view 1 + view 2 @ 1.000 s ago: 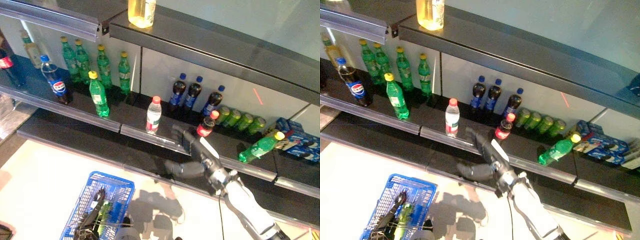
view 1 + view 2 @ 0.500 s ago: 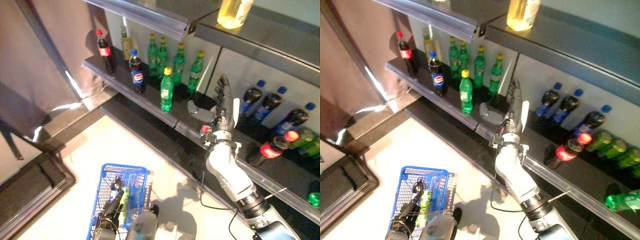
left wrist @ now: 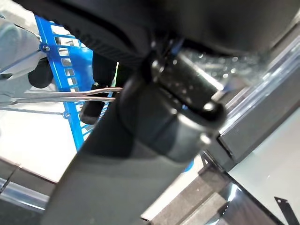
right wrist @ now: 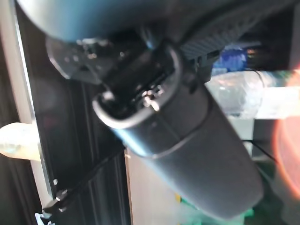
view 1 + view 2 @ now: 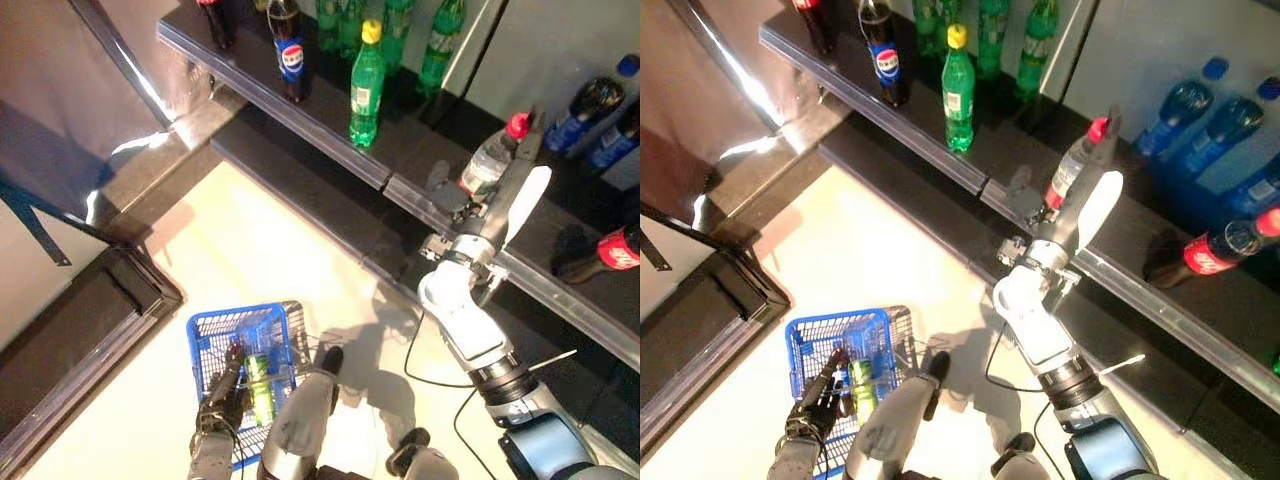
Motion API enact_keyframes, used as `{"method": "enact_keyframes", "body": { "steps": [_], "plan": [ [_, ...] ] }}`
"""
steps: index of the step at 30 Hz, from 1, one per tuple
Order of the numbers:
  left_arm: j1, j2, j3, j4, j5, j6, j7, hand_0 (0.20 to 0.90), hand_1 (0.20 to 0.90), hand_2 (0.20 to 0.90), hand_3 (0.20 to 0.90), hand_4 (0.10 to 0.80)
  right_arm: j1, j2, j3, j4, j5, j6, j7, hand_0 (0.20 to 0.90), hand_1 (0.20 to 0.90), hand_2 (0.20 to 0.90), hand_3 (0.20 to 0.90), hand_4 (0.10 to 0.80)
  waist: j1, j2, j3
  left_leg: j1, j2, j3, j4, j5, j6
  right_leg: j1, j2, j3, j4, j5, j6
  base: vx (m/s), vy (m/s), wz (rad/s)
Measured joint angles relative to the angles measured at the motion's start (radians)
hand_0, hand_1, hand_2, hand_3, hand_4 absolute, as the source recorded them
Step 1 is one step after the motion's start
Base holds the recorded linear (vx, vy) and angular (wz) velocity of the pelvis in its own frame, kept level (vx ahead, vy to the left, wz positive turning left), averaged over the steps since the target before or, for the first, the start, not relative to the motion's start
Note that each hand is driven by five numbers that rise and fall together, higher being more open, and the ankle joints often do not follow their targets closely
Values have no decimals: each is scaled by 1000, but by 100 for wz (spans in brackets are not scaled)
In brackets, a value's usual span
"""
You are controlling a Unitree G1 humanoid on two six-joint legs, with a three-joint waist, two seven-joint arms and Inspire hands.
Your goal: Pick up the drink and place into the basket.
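Observation:
A clear drink bottle with a red cap stands near the front of the dark shelf. My right hand is up against it, open. Its fingers stretch straight along the bottle's right side and its thumb stands off to the bottle's left. The right wrist view shows the bottle just past the thumb. Low at the left, my left hand is shut on the wire handle of the blue basket. A green drink lies inside the basket.
A green yellow-capped bottle and a dark cola bottle stand left of the hand on the same shelf. Blue-capped bottles and a tilted red-capped cola are to its right. A lower ledge juts out under the shelf.
The camera has swung down and left. My right hand has moved from lower right of the clear bottle to beside it, thumb on its other side. The left hand holds the basket as before.

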State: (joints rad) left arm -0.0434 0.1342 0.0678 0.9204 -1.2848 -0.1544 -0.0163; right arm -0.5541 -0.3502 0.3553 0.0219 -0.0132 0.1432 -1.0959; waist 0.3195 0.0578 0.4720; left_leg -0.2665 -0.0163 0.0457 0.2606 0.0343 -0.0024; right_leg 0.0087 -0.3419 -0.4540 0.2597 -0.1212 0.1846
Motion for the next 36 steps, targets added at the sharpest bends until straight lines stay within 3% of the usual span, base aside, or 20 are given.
{"method": "enact_keyframes", "body": {
  "steps": [16,23,36],
  "plan": [
    [-8,-5,-34,-8,7,16,-18,300,300,300,200,100,-6,-2,1,5,-18,28,-10,900,900,900,900,800,-30,-14,15,6,2,7,2,1,1,0,2,2,8,0,1,26,2,-1],
    [-20,-4,-56,-15,-2,15,-40,300,300,300,200,100,-10,-7,-7,53,-18,22,-53,900,900,900,900,800,-49,9,40,-10,1,28,4,2,0,-69,-19,56,69,-13,9,-45,9,-14],
    [-28,-3,-84,-30,-22,-16,-40,300,300,300,200,100,-14,-6,-17,38,-16,18,-13,900,900,900,900,800,-58,12,49,-31,10,40,0,10,9,-107,-7,77,68,-14,8,8,0,-5]
  ]
}}
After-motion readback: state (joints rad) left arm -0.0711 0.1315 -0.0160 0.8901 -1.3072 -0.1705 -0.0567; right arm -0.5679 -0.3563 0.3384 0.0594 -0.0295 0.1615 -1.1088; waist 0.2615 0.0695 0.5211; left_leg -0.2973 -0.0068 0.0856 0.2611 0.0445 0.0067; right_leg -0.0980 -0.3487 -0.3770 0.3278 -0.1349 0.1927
